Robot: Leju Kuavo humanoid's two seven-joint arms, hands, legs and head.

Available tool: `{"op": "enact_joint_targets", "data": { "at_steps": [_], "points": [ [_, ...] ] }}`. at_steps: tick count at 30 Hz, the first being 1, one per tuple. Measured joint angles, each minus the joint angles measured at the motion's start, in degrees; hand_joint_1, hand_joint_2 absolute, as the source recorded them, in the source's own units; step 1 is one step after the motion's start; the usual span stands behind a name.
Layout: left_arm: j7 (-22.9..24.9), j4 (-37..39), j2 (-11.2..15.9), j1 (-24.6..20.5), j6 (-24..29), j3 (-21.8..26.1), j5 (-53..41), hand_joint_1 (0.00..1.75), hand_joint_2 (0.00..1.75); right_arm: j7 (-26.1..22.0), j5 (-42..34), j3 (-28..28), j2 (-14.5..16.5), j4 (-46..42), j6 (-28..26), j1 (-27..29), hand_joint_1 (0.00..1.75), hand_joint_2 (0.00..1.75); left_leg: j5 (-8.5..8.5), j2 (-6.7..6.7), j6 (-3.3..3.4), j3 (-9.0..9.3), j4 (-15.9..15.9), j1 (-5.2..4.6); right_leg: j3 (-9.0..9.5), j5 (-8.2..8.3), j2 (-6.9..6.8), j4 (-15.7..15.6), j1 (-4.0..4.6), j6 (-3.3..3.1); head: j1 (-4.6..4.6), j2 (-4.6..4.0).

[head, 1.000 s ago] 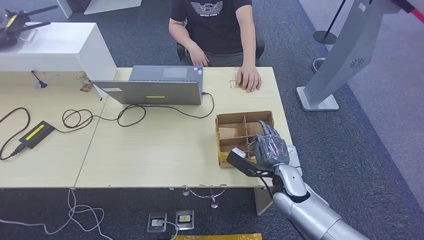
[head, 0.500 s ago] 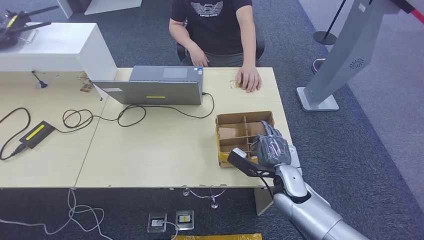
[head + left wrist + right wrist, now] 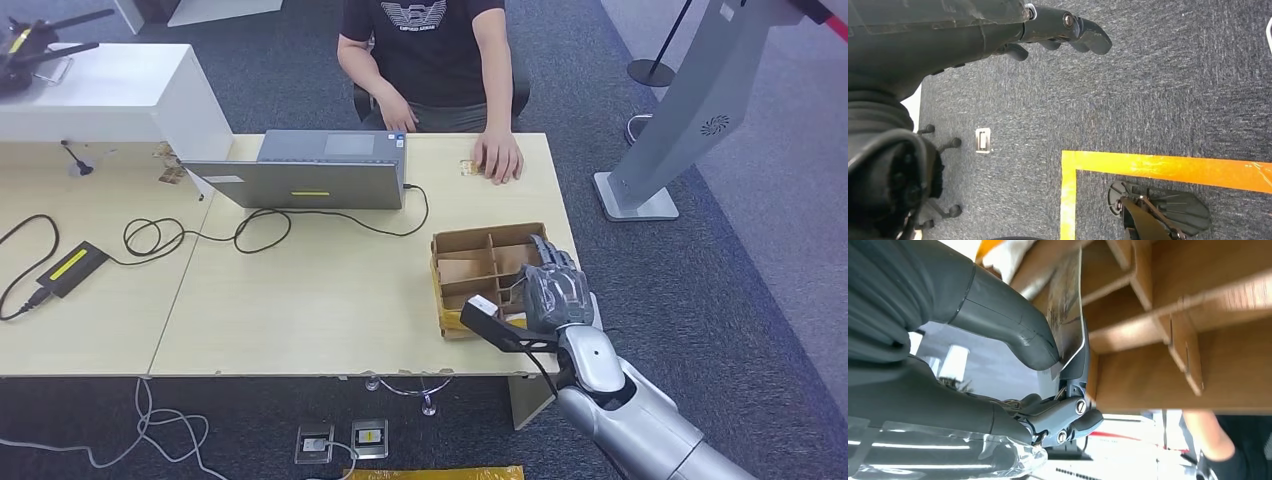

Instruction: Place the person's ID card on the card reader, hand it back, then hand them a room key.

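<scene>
On the tabletop (image 3: 330,300) we are working over the divided cardboard box (image 3: 480,262) with our right hand (image 3: 555,295), while our left hand (image 3: 1068,30) is hanging above the floor, fingers curled on nothing. Thumb and finger are pinching a thin card (image 3: 1068,315) by its edge, just at the box's compartments. We are judging it light, stiff and slippery, so gripping the flat faces near one end seems safest.

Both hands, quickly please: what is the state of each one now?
Left hand: holds nothing, fingers curled, hanging above the carpet.
Right hand: pinches a card between thumb and fingers, over the cardboard box.
</scene>
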Motion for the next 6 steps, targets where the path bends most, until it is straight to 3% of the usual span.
{"op": "enact_joint_targets", "data": {
  "at_steps": [6],
  "points": [
    [0.00,0.01,0.05,-0.01,-0.22,0.00,-0.35,0.00,0.00,1.67,2.05,-0.77,-1.76,-6.83,2.29,-1.86,1.75,1.75,0.00,0.00,0.00,-0.06,0.00,0.00,-0.08,0.00,0.02,0.00,0.01,0.00,0.01,0.02]
  ]
}}
